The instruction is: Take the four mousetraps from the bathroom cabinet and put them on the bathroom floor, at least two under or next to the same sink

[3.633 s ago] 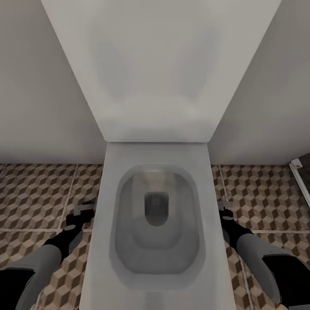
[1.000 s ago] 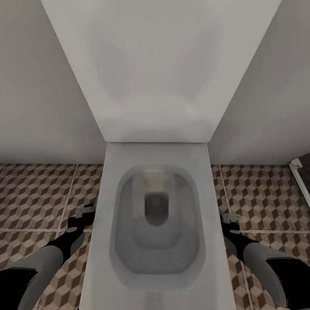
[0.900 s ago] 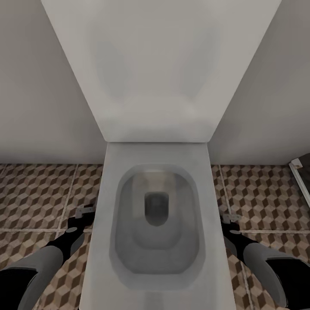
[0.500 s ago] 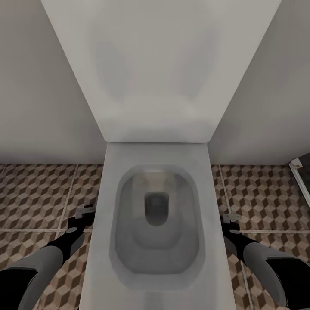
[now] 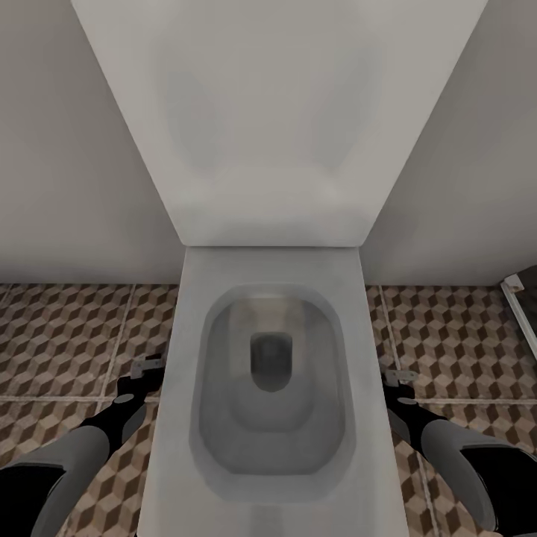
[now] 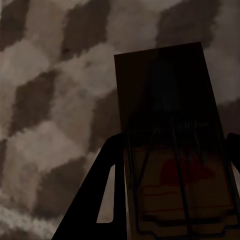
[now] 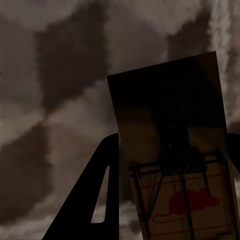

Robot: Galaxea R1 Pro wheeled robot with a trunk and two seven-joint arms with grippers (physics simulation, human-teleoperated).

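Note:
My left gripper (image 5: 145, 371) hangs low over the bathroom floor (image 5: 60, 335), just left of a white toilet. It is shut on a dark-brown mousetrap (image 6: 170, 125) that sticks out past the fingers (image 6: 102, 195), close above the cube-pattern tiles (image 6: 50, 100). On the toilet's other side my right gripper (image 5: 395, 378) is shut on a second mousetrap (image 7: 165, 110), whose red mouse print shows, also close over the tiles (image 7: 60, 75). The sink and the cabinet are out of view.
The white toilet (image 5: 186, 313) with its lid raised (image 5: 268, 112) stands between my arms against a pale wall. Tiled floor runs along both sides of it. A white-framed edge (image 5: 518, 298) shows at the far right.
Since the oldest frame both grippers have drawn back slightly toward me beside the toilet. Over the last second nothing has moved.

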